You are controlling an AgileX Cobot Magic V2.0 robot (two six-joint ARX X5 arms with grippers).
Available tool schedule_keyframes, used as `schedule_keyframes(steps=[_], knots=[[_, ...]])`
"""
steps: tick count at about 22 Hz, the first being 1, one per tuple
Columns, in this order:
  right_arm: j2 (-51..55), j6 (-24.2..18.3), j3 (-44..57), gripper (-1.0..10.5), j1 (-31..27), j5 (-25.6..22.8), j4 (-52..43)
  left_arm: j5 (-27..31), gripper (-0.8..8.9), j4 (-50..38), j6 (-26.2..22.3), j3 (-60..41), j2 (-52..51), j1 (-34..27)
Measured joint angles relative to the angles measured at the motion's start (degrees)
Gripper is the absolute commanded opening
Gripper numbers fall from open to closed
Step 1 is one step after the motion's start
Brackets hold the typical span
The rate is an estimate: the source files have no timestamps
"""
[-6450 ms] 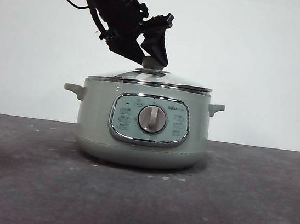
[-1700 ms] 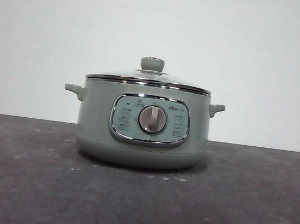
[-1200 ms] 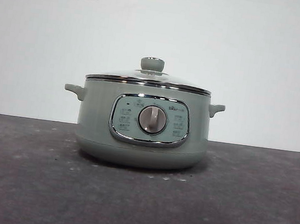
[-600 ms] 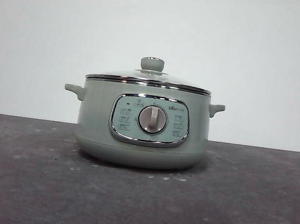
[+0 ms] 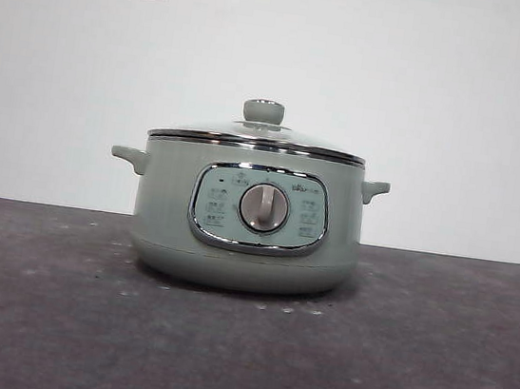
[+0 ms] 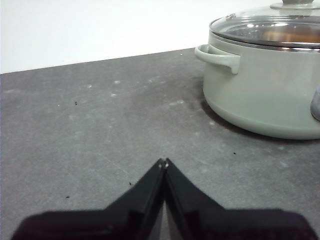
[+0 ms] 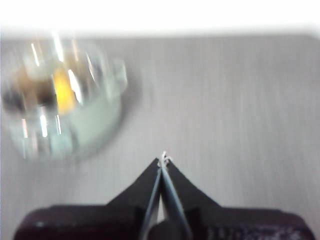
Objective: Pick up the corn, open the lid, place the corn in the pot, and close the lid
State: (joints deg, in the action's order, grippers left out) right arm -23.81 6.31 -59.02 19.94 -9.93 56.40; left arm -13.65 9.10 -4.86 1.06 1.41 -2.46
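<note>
Both claws are closed on nothing: the left claw [image 6: 163, 162] hangs low over the worktop [image 5: 429, 370] beside the pot [image 5: 247, 217], the right claw [image 7: 163, 159] well apart. Lid [image 5: 260, 137] sits on the pot, with the corn [image 7: 65, 90] yellow inside.

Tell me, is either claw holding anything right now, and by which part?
Nothing is held. The left claw and right claw are both shut on nothing, away from the lidded pot.
</note>
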Motion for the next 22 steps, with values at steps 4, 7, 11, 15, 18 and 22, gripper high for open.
schedule_keyframes(steps=[4, 7, 11, 15, 18, 22], knots=[[6.82, -5.51, 16.13, 0.0, -10.99, 10.78, -24.22, 0.00, -0.03, 0.00, 0.00, 0.00, 0.46, 0.00], [12.22, -6.34, 30.25, 0.0, -14.73, 11.69, -38.47, 0.00, -0.03, 0.00, 0.00, 0.00, 0.50, 0.00], [17.49, -6.38, 42.53, 0.0, -16.17, 11.72, -45.83, 0.00, -0.03, 0.00, 0.00, 0.00, 0.63, 0.00], [21.75, -6.36, 51.08, 0.0, -16.61, 11.72, -48.17, 0.00, -0.03, 0.00, 0.00, -0.02, 0.63, 0.00], [23.21, -6.36, 54.90, 0.0, -16.61, 11.72, -48.35, 0.00, -0.03, -0.04, 0.00, -0.02, 0.63, 0.00], [23.21, -6.34, 57.59, 0.0, -16.61, 11.74, -47.84, -0.02, -0.03, -0.09, 0.00, -0.02, 0.87, 0.00]])
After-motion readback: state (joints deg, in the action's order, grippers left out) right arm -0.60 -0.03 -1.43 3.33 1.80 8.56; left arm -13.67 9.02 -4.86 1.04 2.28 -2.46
